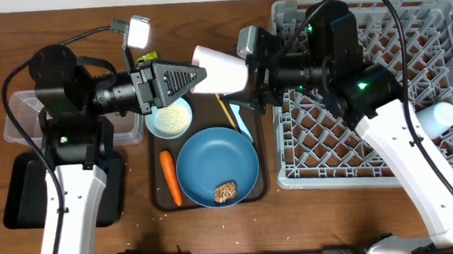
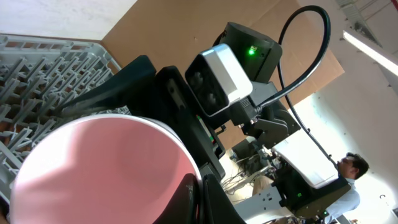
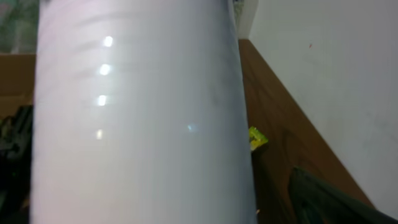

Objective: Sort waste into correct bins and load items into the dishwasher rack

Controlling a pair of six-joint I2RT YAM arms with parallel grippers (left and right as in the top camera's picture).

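The small pink cup (image 1: 221,70), pale outside and pink inside (image 2: 106,168), is held on its side above the brown tray, between both grippers. My left gripper (image 1: 194,78) is shut on its rim (image 2: 200,186). My right gripper (image 1: 252,80) is open around the cup's other end; the cup wall (image 3: 143,118) fills its view and one finger stands apart from it. The light-blue bowl (image 1: 169,118) holds rice. The blue plate (image 1: 213,163) carries the brown food piece (image 1: 226,192). The carrot (image 1: 170,178) and spoon (image 1: 243,124) lie on the tray. The light-blue cup (image 1: 439,119) lies in the grey rack (image 1: 386,164).
The brown serving tray (image 1: 159,203) sits mid-table. The clear tub (image 1: 19,117) and the black tray (image 1: 24,194) are at the left under my left arm. The yellow-green wrapper (image 1: 149,57) lies at the back on the table and shows in the right wrist view (image 3: 256,137).
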